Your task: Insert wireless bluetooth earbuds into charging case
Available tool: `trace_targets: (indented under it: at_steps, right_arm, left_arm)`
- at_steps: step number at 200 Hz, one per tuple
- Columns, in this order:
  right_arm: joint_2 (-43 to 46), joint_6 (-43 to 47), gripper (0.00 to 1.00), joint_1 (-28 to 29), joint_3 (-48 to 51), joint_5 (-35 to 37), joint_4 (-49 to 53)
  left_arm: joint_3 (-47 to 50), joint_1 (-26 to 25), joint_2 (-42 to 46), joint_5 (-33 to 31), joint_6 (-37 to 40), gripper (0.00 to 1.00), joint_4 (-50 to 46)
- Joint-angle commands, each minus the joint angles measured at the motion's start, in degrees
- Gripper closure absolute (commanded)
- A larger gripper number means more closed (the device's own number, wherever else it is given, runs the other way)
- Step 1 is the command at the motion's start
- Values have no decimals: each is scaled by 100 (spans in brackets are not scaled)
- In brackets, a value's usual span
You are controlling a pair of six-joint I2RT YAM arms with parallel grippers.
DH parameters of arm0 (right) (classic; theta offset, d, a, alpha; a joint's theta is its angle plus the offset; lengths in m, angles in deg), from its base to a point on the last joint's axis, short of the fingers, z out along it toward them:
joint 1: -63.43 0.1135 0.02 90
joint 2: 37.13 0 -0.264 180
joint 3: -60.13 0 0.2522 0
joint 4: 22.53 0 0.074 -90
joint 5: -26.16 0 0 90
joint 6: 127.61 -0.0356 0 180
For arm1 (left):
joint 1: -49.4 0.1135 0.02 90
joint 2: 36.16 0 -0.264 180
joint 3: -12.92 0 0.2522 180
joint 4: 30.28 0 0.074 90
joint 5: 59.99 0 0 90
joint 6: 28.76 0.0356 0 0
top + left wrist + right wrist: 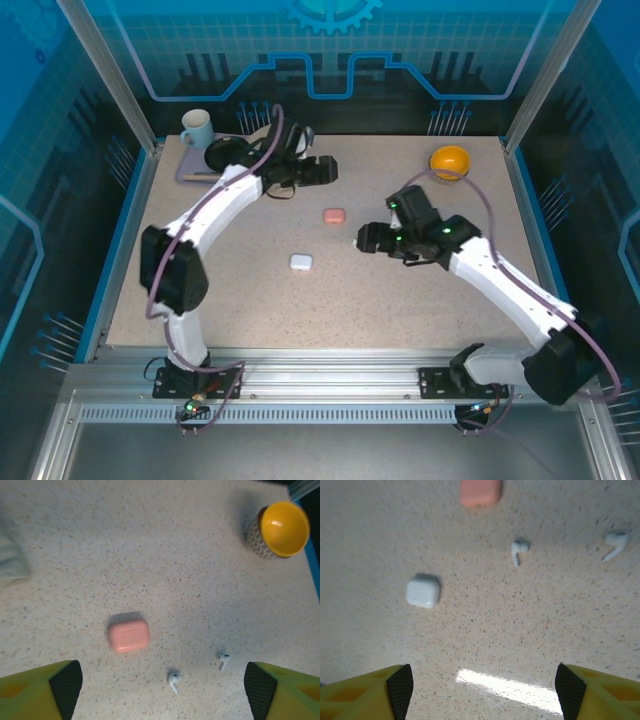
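Your left pincer (160, 695) is released. Its fingers (62, 692) are spread wide over the bare speckled surface (150, 555) and grip nothing. Just ahead of it, slightly right of centre, lies the first white earbud (174, 680). The second white earbud (223, 661) lies near it, further right, and the two do not touch. Ahead and left of the first bud, the pink case (129, 635) sits flat on the surface, near that bud but clear of it. Far ahead to the right, the yellow bowl (282, 529) stands upright, well apart from the rest. A pale blurred shape at the far left edge cannot be identified.

Your right pincer (482, 690) is likewise released, with its fingers (395, 692) wide and nothing between them. Ahead and left of it, the white case (423, 592) sits flat and apart from the other items. Further ahead and to the right, both earbuds lie on open surface, with the pink case further ahead again. Bare surface lies between each pincer and the buds.

From above, a mug (197, 128) stands on a purple tray (188, 168) well behind your left pincer, beside its arm.
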State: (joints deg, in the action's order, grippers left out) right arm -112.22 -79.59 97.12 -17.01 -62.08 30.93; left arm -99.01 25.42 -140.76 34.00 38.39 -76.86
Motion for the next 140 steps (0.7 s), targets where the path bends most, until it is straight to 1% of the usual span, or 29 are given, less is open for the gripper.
trace_targets:
  at_steps: [1, 14, 19, 23, 43, 69, 94, 116, 140]
  right_arm:
    - [-634, -428, 21, 457, -249, 519, -159]
    - [-1140, -545, 21, 680, -575, 619, -135]
    - [-1343, -581, 21, 758, -715, 657, -94]
    - [-1471, -613, 21, 801, -875, 695, -59]
    - [-2324, -712, 21, 1042, -1604, 803, 204]
    - [-3371, -819, 20, 1249, -2626, 857, 591]
    - [-4280, -976, 19, 1378, -3638, 966, 1115]
    - [-4998, -1179, 18, 1462, -4452, 1128, 1658]
    - [-5551, -1398, 18, 1548, -5019, 1254, 2058]
  left_arm:
    - [936, 149, 709, -390, 67, 11, 382]
    - [1508, 265, 1190, -502, 0, 11, 621]
    - [1706, 324, 1405, -569, -44, 3, 683]
    - [1838, 370, 1553, -611, -66, 1, 767]
    - [2528, 583, 2225, -820, -183, 1, 1014]
    - [3135, 831, 2878, -995, -488, 1, 1245]
    - [3332, 861, 3266, -1701, -839, 1, 1013]
    - [3416, 929, 3521, -1738, -859, 1, 934]
    - [3642, 999, 3861, -1910, -924, 1, 1066]
